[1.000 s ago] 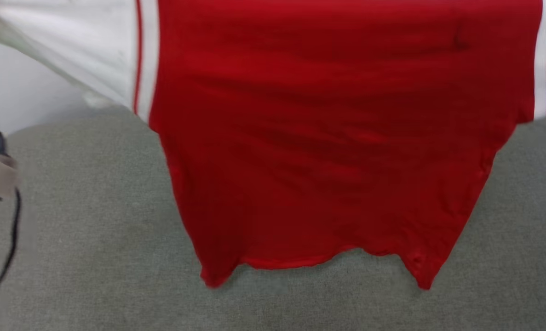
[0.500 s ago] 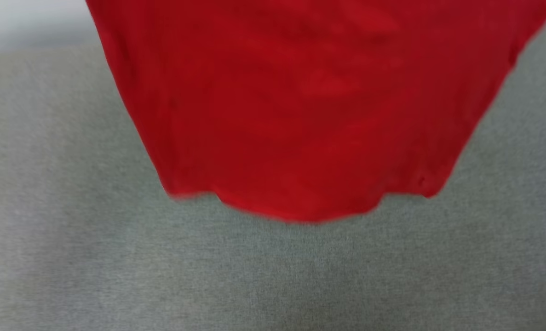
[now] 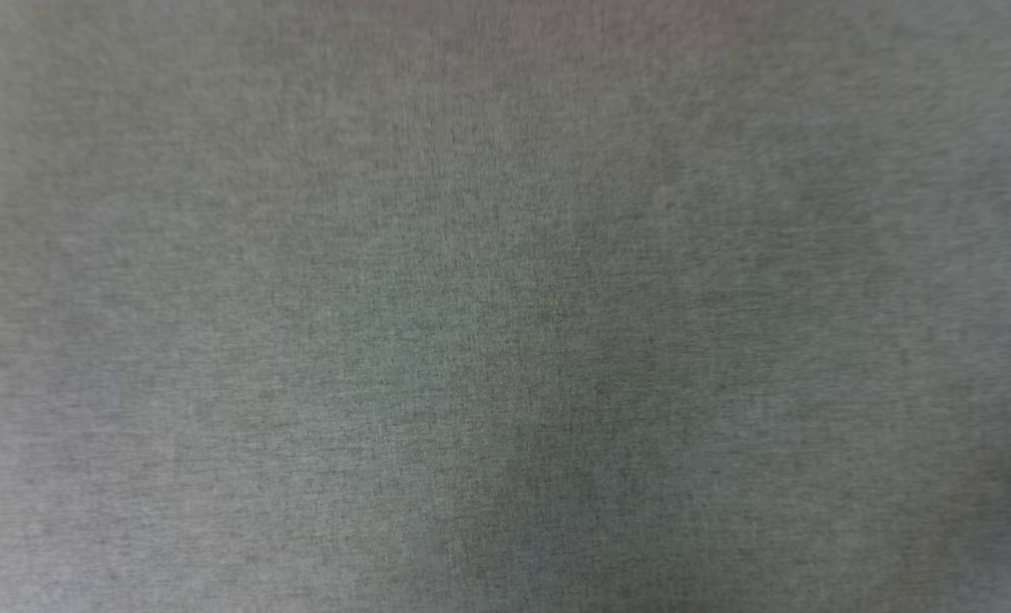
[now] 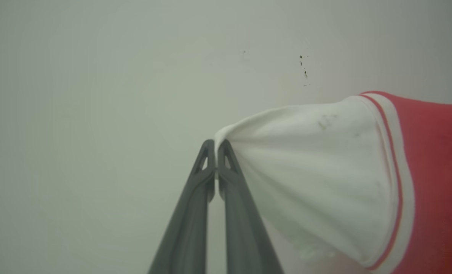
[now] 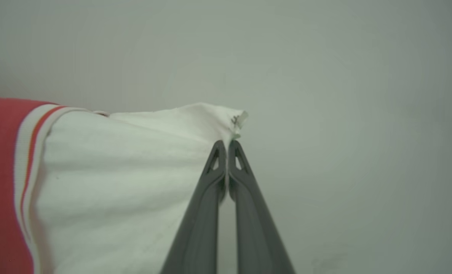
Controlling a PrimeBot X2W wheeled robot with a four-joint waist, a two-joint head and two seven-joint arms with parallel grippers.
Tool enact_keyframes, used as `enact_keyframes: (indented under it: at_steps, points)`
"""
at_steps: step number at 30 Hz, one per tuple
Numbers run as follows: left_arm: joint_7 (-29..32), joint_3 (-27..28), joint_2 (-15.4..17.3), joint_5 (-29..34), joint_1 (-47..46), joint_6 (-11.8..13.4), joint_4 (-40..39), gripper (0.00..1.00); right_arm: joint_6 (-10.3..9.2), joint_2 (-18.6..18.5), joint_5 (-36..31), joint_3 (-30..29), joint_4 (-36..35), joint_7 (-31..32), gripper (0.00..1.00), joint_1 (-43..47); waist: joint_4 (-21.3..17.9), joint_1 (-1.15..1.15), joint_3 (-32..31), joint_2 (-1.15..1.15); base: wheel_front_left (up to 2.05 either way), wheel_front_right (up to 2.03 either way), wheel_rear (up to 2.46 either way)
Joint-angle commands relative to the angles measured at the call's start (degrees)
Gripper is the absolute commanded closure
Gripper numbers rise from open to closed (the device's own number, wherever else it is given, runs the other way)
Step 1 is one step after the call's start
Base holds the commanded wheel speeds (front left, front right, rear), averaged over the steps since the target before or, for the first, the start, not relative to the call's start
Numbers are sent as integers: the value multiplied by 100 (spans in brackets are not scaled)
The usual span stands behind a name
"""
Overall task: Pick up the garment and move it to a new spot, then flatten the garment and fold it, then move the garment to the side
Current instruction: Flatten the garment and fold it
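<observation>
Much of the garment (image 4: 317, 171) is cut off from you. In the left wrist view its red body runs out past the right edge, and the bottom edge cuts the white sleeve and its striped trim. In the right wrist view the same garment (image 5: 126, 182) leaves by the left and bottom edges. You can't see its hem, so you cannot tell whether the lower part touches anything.

The head view is blurred and looks at a grey cloth surface (image 3: 505, 306) whose edges you cannot make out.

Your left gripper (image 4: 216, 146) has its jaws pressed together on the bunched edge of one white sleeve, and the cloth fans out from the tips toward the red body. Your right gripper (image 5: 227, 146) is closed just as tightly on the tip of the other white sleeve, with a small frayed bit poking above the fingertips. The garment is off the surface at both pinch points, in front of a pale wall (image 4: 96, 95) marked with a few dark specks (image 4: 304, 70).

A second ago the head view had the red body and both sleeves hanging over the grey surface. Half a second ago the red lower part and hem sat higher in the picture. The whole picture has shifted, so the camera has moved too.
</observation>
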Motion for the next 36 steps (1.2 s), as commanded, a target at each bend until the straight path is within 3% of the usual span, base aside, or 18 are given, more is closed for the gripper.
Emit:
enact_keyframes:
  at_steps: [1, 7, 15, 23, 26, 36]
  points:
    - [-295, -53, -121, 72, -318, -7, 336, 100, -6, 124, -174, 28, 284, -211, 100, -312, 57, -2, 375, 0, 0, 0, 0]
    - [-983, -247, -413, 131, -460, -38, 1135, 100, -5, 596, -490, -27, 1052, -927, 100, -574, 106, -2, 579, 0, 0, 0, 0]
    - [-1577, -419, -740, -24, 615, 1, 1549, 100, -6, 930, -360, 174, 1647, -1466, 100, 242, 166, -2, 310, 0, 0, 0, 0]
    - [-1873, -666, -1048, -282, 2855, 112, 1355, 100, -5, 842, 273, 546, 1736, -1686, 100, 1985, 302, -2, -594, 0, 0, 0, 0]
    - [-1781, -780, -1033, -399, 4209, 292, 895, 100, -6, 642, 704, 867, 1581, -1669, 100, 3112, 349, -2, -1137, 0, 0, 0, 0]
    - [-1312, -831, -800, -939, 6977, 637, -54, 100, -5, 43, 1821, 1276, 719, -1536, 100, 5740, 548, -2, -2209, 0, 0, 0, 0]
